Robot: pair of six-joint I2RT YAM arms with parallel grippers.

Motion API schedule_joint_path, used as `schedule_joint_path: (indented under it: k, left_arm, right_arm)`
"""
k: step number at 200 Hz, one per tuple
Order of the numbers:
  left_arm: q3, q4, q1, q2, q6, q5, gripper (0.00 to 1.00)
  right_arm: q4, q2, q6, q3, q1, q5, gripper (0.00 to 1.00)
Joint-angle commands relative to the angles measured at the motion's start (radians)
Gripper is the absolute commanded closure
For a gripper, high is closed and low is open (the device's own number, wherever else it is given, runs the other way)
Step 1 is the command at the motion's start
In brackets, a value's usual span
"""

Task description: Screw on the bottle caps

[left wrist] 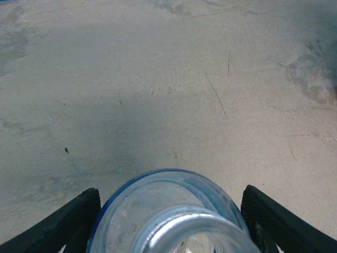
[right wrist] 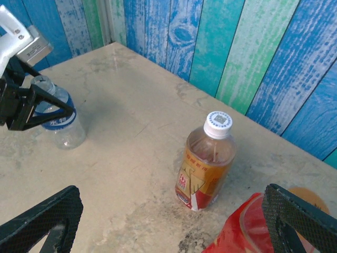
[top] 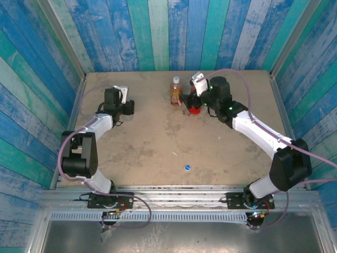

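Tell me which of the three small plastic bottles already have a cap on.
The amber-brown tea bottle, wearing a white cap, and the red drink bottle, wearing an orange one; the clear blue-labelled bottle shows an open neck.

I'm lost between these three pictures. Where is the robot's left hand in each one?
Top view: the left hand sits at the far left of the table.
Left wrist view: its black fingers rise from the bottom corners, either side of the clear bottle.
Right wrist view: the hand is at the upper left edge, straddling that bottle.
Shared landmark: the clear bottle ties the wrist views; the tea bottle ties top and right wrist.
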Motion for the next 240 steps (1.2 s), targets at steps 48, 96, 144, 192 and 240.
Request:
schedule_joint_path:
  k: [48, 96, 144, 192, 240]
  left_arm:
    - [0.018, -0.025, 0.004, 0.033, 0.016, 0.026, 0.36]
    - [-0.03, 0.007, -0.037, -0.037, 0.025, 0.122, 0.38]
    - [-0.065, 0.01, -0.168, -0.078, 0.176, 0.344, 0.38]
    - [-0.061, -0.088, -0.353, -0.043, 0.353, 0.538, 0.37]
    - [-0.039, -0.166, -0.434, -0.001, 0.412, 0.586, 0.34]
  right_arm:
    - [-0.036, -0.023, -0.014, 0.014, 0.014, -0.013, 0.09]
    - [-0.034, -0.049, 0.013, -0.009, 0.015, -0.014, 0.09]
    - [-0.026, -0.115, 0.056, -0.093, 0.017, 0.0, 0.09]
    - [-0.027, -0.233, 0.064, -0.233, 0.016, 0.114, 0.04]
    - [0.067, -0.343, 0.034, -0.366, 0.016, 0.145, 0.0]
